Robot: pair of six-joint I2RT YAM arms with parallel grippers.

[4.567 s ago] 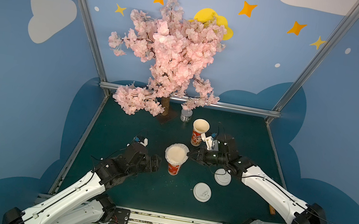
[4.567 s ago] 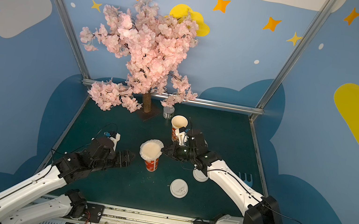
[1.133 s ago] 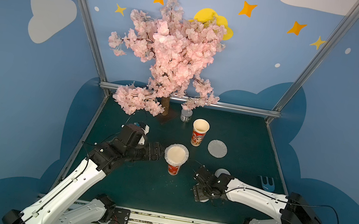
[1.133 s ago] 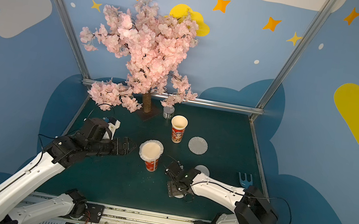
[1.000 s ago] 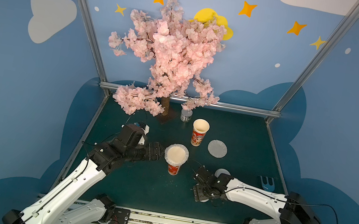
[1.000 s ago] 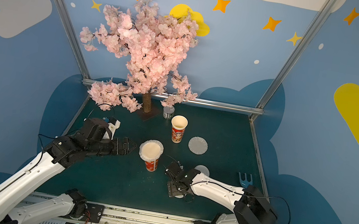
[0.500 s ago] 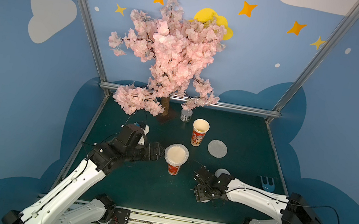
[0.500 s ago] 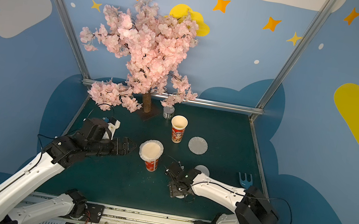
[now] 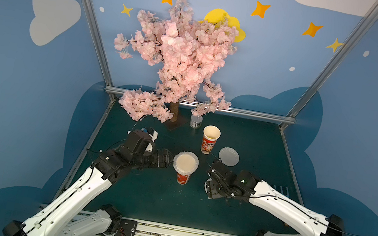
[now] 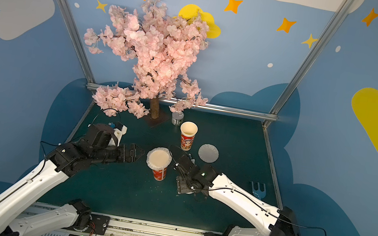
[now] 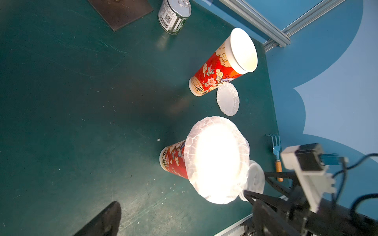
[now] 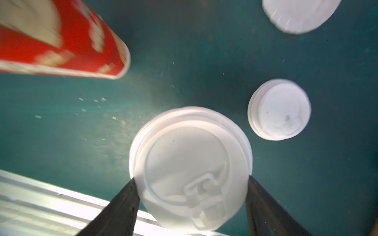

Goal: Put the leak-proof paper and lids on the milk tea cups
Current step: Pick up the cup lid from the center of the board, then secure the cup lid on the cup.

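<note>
Leak-proof paper (image 9: pixel 186 162) is draping the covered cup (image 9: pixel 182 178); spare sheet (image 9: pixel 229 156) is lying behind it by the open cup (image 9: pixel 209 142); right gripper (image 12: pixel 192 178) is clamping a plastic lid (image 12: pixel 184 151), risking knocking the draped paper askew; left gripper (image 9: pixel 167 158) is gaping opposite.

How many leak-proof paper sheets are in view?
2. The first sheet covers the near cup; the second sheet lies flat on the table beside the open far cup. The right arm could hide more.

The dark green tabletop (image 9: pixel 144 194) bears a grey tin can (image 9: pixel 196 121) near its far edge, two red-printed paper cups (image 9: pixel 208 142) (image 9: pixel 182 178), a pleated white paper round (image 9: pixel 228 156) and a small blue fork (image 10: pixel 258 189).
</note>
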